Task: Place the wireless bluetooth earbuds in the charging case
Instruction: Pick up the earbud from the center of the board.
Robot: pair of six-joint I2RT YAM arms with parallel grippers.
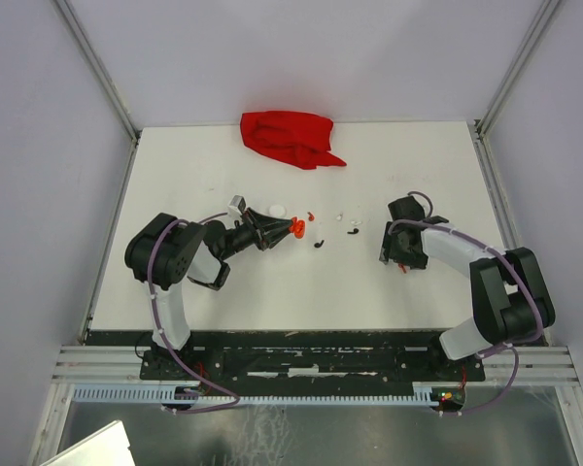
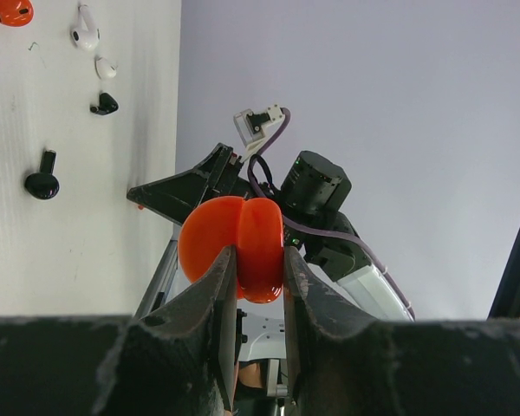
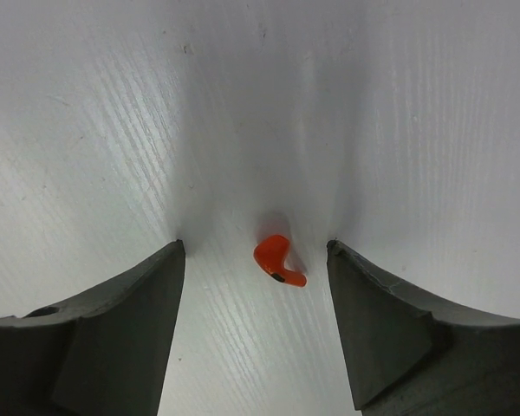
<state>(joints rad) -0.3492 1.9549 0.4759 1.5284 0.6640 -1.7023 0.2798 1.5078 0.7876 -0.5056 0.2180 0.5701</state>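
Alignment governs your next move: the red earbud (image 3: 276, 262) lies flat on the worktop (image 3: 87, 130) directly under your right gripper (image 3: 254, 256), inside the gap between its spread, empty fingers and slightly off centre. Its long axis runs slantwise across that gap rather than along the fingers, so a straight descent and squeeze looks adequate. It sits toward the right edge, nearer the near edge than the far edge. Your left gripper (image 2: 260, 256) is clamped on the orange-red charging case (image 2: 210, 243), held off the surface left of centre. The case shows two halves, but you cannot tell whether its wells hold anything. Loose between the arms lie a second red earbud (image 1: 311, 216), white earbuds (image 2: 85, 30) and black earbuds (image 2: 42, 178).
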